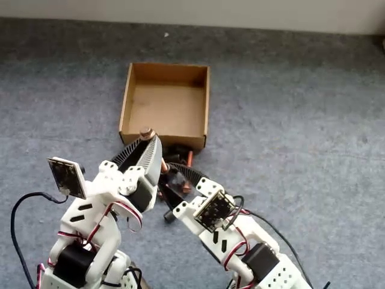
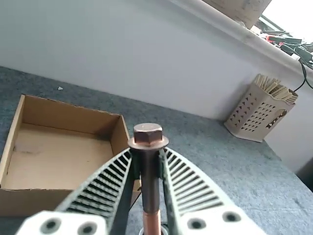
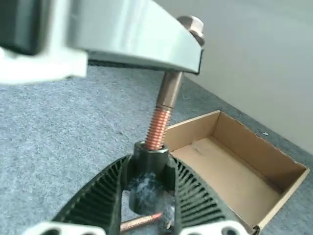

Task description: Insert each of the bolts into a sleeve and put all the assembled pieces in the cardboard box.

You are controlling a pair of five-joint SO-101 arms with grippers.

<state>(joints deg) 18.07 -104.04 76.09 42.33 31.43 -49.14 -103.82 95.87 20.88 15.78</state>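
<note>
My left gripper (image 2: 146, 164) is shut on a copper bolt (image 2: 149, 171), held upright with its hex head (image 1: 145, 132) above the fingertips. My right gripper (image 3: 149, 169) is shut on a black sleeve (image 3: 150, 156) just below. The bolt's threaded end (image 3: 157, 128) enters the sleeve's top opening. Both grippers meet in front of the cardboard box (image 1: 165, 103), which holds nothing. More bolts and black sleeves (image 1: 180, 153) lie on the carpet by the box's near wall. One loose bolt (image 3: 142, 221) lies beneath my right gripper.
Grey carpet (image 1: 301, 132) covers the table around the box. A perforated beige holder with wooden sticks (image 2: 261, 112) stands by the far wall. Cables (image 1: 18, 229) trail beside the left arm's base.
</note>
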